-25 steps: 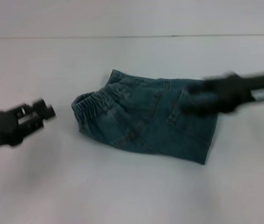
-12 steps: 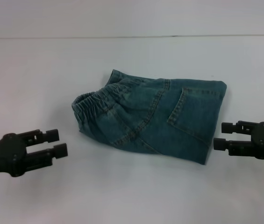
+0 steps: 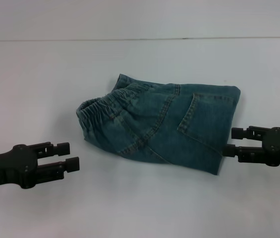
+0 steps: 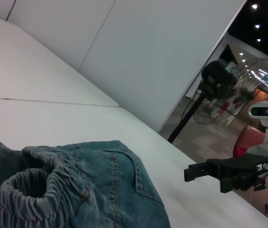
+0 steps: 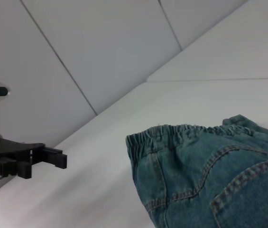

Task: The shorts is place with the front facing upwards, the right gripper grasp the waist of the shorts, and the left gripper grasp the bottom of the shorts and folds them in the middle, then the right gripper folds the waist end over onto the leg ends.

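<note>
The blue denim shorts lie folded on the white table, a stitched pocket on top. Their gathered elastic waist points left, and a straight fold forms the right edge. My left gripper hovers open and empty in front of and left of the waist, apart from the cloth. Just off the fold's near corner, my right gripper is open with nothing between its fingers. The left wrist view shows the waist close up and the right gripper farther off. The right wrist view shows the waist and the left gripper.
The white table has a seam line running across its far part. Beyond the table in the left wrist view stands a black floor fan. White wall panels rise behind the table.
My right arm swung off the shorts to their right edge and came down beside the fold. My left gripper dropped toward the near side and then crept right.
</note>
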Robot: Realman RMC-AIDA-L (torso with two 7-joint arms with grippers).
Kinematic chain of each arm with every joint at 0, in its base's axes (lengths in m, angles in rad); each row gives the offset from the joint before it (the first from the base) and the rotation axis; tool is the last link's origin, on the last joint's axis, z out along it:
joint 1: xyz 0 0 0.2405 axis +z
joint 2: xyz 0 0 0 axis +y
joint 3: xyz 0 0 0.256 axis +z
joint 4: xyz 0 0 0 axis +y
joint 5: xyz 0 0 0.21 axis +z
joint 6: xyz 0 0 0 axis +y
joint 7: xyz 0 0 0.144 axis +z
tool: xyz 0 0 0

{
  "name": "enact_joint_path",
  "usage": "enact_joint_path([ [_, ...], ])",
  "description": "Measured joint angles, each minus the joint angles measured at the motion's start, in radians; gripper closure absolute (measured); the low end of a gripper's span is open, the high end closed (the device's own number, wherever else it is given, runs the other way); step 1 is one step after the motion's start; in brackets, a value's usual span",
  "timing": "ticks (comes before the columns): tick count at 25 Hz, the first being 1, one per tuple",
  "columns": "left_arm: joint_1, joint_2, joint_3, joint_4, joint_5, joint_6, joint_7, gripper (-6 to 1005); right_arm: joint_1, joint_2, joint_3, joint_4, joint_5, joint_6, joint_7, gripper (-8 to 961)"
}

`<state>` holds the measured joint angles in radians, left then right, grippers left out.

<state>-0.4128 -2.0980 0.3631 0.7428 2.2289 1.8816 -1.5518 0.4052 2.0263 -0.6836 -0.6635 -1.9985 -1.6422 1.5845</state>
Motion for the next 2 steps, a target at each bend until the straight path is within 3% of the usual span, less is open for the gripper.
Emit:
enact_joint_path([
  [2, 0.000, -0.002, 0.000, 0.000, 0.000, -0.002, 0.000, 323, 0.000, 0.002, -0.003, 0.000, 0.000, 0.009, 0.000, 96],
])
